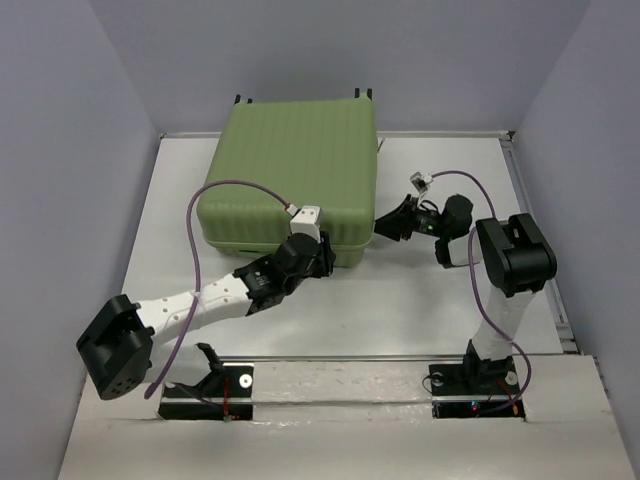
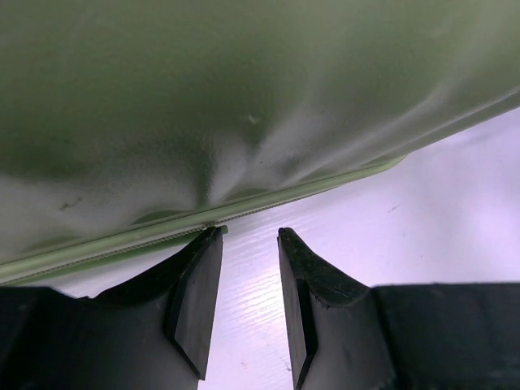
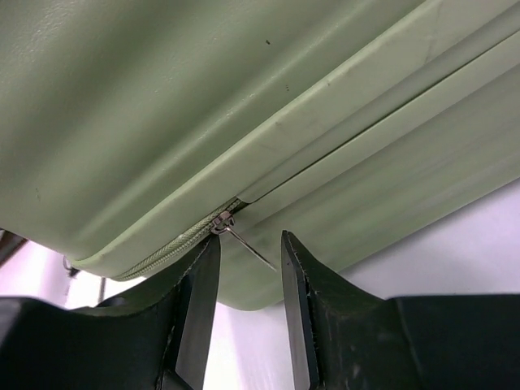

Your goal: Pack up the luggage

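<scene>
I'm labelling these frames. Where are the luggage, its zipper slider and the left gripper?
luggage (image 1: 290, 170), top external view, ribbed shell middle.
zipper slider (image 3: 221, 221), right wrist view, its metal body.
left gripper (image 2: 249, 232), left wrist view, midway between fingertips.

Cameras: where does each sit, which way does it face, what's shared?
Top external: above and behind the arms, looking down at the table; both arms show, left tool and right tool at the suitcase.
Left wrist: on the left arm, facing the suitcase's lower edge; its two open fingers show.
Right wrist: on the right arm, facing the suitcase's zipper pull; its two open fingers show.
Shared: all three see the suitcase.
</scene>
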Tool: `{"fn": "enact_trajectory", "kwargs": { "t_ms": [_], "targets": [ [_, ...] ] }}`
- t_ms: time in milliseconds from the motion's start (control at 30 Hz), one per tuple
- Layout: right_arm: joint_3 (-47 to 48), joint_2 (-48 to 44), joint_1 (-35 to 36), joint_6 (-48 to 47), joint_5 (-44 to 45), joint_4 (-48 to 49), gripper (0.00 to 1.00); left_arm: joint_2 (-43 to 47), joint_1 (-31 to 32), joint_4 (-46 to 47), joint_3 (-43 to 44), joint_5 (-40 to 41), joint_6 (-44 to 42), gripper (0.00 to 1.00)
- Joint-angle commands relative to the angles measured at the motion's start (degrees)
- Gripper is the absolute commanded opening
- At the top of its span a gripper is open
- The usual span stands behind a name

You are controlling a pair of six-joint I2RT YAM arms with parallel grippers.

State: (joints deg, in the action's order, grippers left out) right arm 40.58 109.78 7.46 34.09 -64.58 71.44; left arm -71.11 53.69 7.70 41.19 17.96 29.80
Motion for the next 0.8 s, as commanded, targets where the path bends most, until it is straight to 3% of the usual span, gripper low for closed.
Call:
{"fn": "enact_trajectory", "kwargs": {
  "t_ms": [0,133,367,433,600,767],
  "targets": [
    [2.49,1.67,-0.52,5.9,-2.75,15.56,0.42,-0.43,0.45,3.98,2.58,0.85,-1.5,0.46],
    [3.1,3.51,0.01,9.33,-3.19,19.35,0.36,-2.01,0.45,4.25,3.9,0.59,-1.94,0.46],
    [0.21,4.05,0.53,11.53,-1.35,24.54,0.07,-2.72,0.54,5.65,5.39,-0.9,-2.73,0.46],
    [-1.63,2.64,0.53,10.05,-0.12,23.41,0.07,-2.89,0.54,6.7,5.65,-1.69,-3.08,0.46],
    [-11.1,-6.91,1.14,-0.39,7.87,11.55,0.07,-3.86,0.36,6.8,7.76,2.24,-4.75,0.47],
    [-19.03,-21.42,4.83,-9.9,21.66,-11.02,0.07,-4.47,-1.57,7.94,9.61,3.84,-5.1,0.48]
  ]
}}
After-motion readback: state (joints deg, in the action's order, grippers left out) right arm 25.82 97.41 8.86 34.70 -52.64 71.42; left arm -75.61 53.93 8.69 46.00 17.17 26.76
